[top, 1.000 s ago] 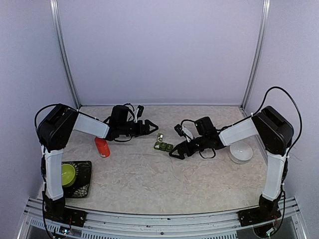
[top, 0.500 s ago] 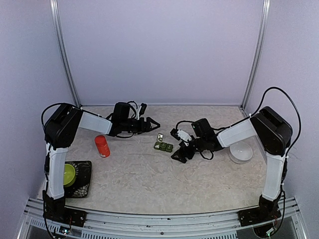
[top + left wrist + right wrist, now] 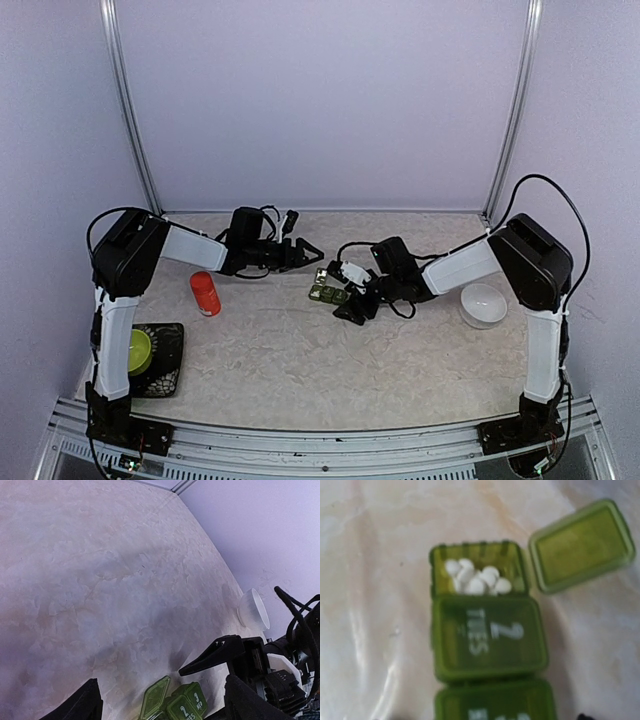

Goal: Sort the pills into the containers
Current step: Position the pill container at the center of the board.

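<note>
Pill box [image 3: 487, 640]: end cell uncovered, pills [image 3: 475, 580] inside | right gripper [image 3: 342, 294]: jaws apart, empty, just above | left gripper [image 3: 308, 250]: jaws apart, empty, nearby

Mid-table [image 3: 300, 350] sit the containers [image 3: 327, 291], with pills [image 3: 476, 579] lying in the end cell and its lid [image 3: 581, 545] flopped open beside it. The right gripper [image 3: 345, 298] hangs just beside the containers at four o'clock, and the left gripper [image 3: 310, 250] is near at eleven. A bottle [image 3: 205, 293] stands well apart at nine, a bowl [image 3: 483, 304] at three. Down at eight o'clock, a second bowl [image 3: 135, 350] rests on a tray [image 3: 170, 365].
</note>
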Motion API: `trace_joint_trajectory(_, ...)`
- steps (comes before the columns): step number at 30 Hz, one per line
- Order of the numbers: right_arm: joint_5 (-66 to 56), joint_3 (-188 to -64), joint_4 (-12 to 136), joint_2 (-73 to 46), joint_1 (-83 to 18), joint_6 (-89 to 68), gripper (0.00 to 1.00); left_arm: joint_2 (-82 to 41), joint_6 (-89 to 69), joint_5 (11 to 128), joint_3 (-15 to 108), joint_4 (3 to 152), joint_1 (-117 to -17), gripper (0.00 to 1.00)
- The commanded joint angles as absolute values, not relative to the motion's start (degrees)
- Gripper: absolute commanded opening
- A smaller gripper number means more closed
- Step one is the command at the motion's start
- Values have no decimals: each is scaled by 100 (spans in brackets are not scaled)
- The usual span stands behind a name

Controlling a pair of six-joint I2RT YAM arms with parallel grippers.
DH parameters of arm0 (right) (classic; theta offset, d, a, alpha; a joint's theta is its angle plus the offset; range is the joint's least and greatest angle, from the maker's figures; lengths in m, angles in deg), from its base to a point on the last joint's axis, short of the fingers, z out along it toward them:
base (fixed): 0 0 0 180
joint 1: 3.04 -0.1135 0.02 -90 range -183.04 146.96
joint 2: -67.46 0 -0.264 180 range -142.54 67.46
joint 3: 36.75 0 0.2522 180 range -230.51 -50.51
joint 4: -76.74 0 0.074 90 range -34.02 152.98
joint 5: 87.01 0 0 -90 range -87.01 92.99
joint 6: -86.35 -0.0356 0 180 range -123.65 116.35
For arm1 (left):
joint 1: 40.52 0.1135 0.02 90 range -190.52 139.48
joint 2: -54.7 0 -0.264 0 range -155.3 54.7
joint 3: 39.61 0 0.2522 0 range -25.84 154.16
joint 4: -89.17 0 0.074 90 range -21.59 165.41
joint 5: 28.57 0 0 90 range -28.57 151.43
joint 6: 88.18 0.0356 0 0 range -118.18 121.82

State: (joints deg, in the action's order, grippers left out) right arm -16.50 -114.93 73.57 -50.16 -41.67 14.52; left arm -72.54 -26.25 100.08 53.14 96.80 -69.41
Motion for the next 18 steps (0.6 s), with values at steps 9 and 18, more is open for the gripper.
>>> trace_joint_trajectory(9, -2036, -11858, 7297, -5339, -4270, 1446, 63, -7587, -2561, 10322, 5571, 9762, -7006, 81)
trace_joint_trajectory(18, -2329, -11601, 7385, -5250, -4276, 1390, 50, -7585, -2657, 10446, 5456, 9993, -7015, 80)
